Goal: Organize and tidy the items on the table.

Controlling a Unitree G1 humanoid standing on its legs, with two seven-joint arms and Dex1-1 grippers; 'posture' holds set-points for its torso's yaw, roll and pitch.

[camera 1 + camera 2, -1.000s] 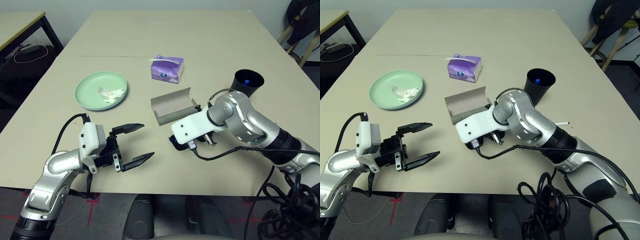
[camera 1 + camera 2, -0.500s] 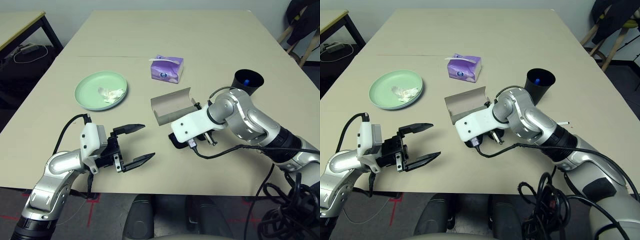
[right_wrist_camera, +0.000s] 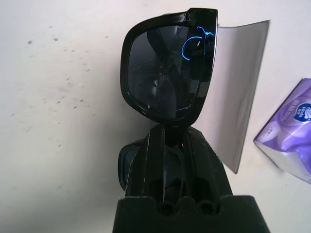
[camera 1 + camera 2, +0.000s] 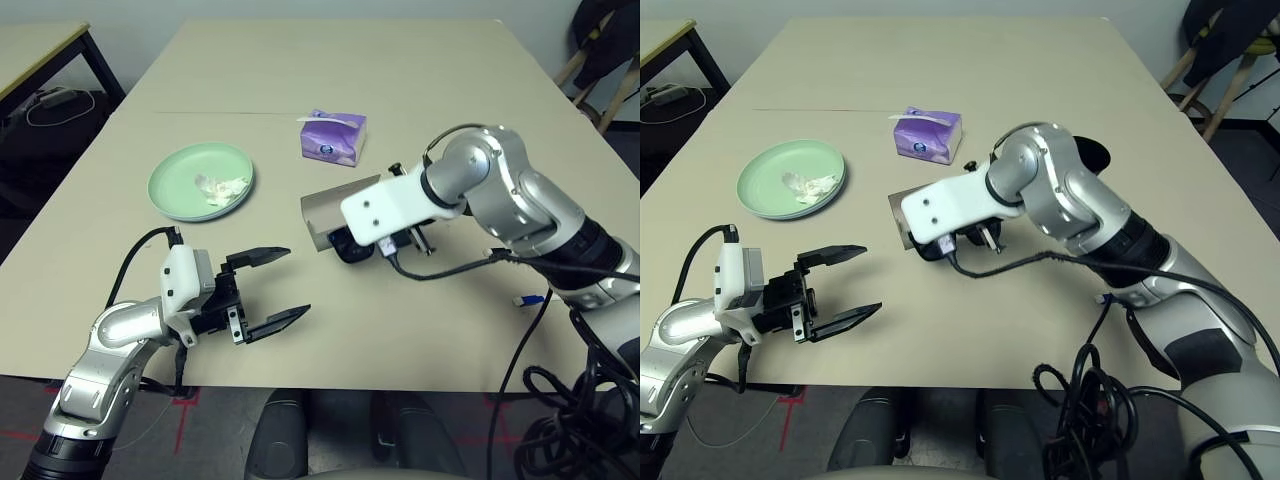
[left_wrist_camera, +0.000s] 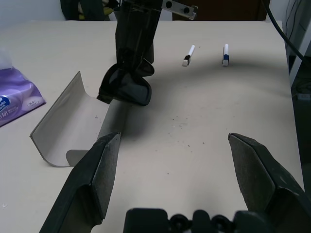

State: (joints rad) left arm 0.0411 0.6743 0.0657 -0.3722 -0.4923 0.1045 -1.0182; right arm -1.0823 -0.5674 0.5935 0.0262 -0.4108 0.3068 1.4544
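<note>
Starting with the table (image 4: 330, 80): its beige top carries everything, items well apart. The green plate (image 4: 172, 183) sits on your left side with a crumpled tissue (image 4: 222, 186) lying in it. The tissue box (image 4: 334, 137) stands farther back, near the centre. The black cup (image 4: 1092, 152) is mostly hidden behind the right arm. The glasses case (image 5: 73, 121) lies open mid-table, its curved lid standing up. Two pens (image 5: 188, 55) rest on the bare top beyond the case, seen from the left wrist.

Right gripper (image 3: 167, 141): jaws pinched narrow on the sunglasses (image 3: 167, 73), held by the frame with the lenses hanging below, clear of the table and just beside the case's open edge.

Left gripper (image 4: 272, 288): jaws spread wide, nothing between them, hovering level near the front edge.

Step in hand, as I judge it: getting the sunglasses into the case.
- Line the frame up lengthwise with the case before lowering.
- Come down slowly; the light case may slide if nudged.
- Consider bracing the case with the left gripper.
- Release only once the lenses rest inside.
</note>
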